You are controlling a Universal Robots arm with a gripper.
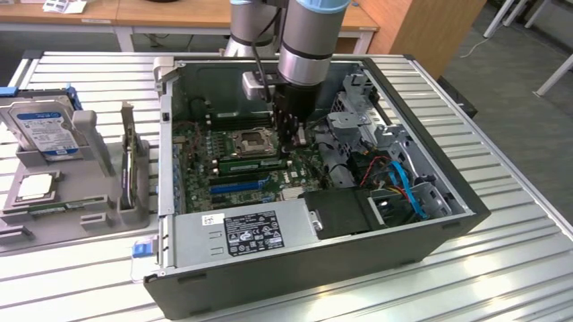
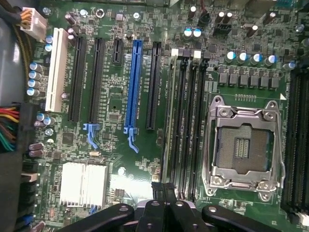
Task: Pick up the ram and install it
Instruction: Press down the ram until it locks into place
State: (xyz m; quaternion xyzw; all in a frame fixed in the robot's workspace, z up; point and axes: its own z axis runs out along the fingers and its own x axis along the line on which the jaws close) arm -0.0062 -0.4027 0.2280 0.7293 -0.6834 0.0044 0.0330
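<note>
The ram (image 1: pixel 251 163) is a thin green stick standing on edge in a memory slot beside the empty CPU socket (image 1: pixel 251 141), inside the open computer case (image 1: pixel 313 278). In the wrist view the ram (image 2: pixel 168 121) runs edge-on along the outermost slot, away from my fingertips. My gripper (image 1: pixel 300 142) hangs straight down over the end of the stick toward the exterior view's right. The gripper (image 2: pixel 163 187) is shut, fingertips together with nothing visible between them. I cannot tell whether the tips touch the ram's top edge.
More memory slots (image 2: pixel 190 121) and the CPU socket (image 2: pixel 241 145) lie beside the ram. A power supply (image 1: pixel 241 231), drive cage and cables (image 1: pixel 398 181) crowd the case. On the exterior view's left, a grey fixture (image 1: pixel 54 231) holds a hard drive (image 1: pixel 45 131) and an upright card (image 1: pixel 130 157).
</note>
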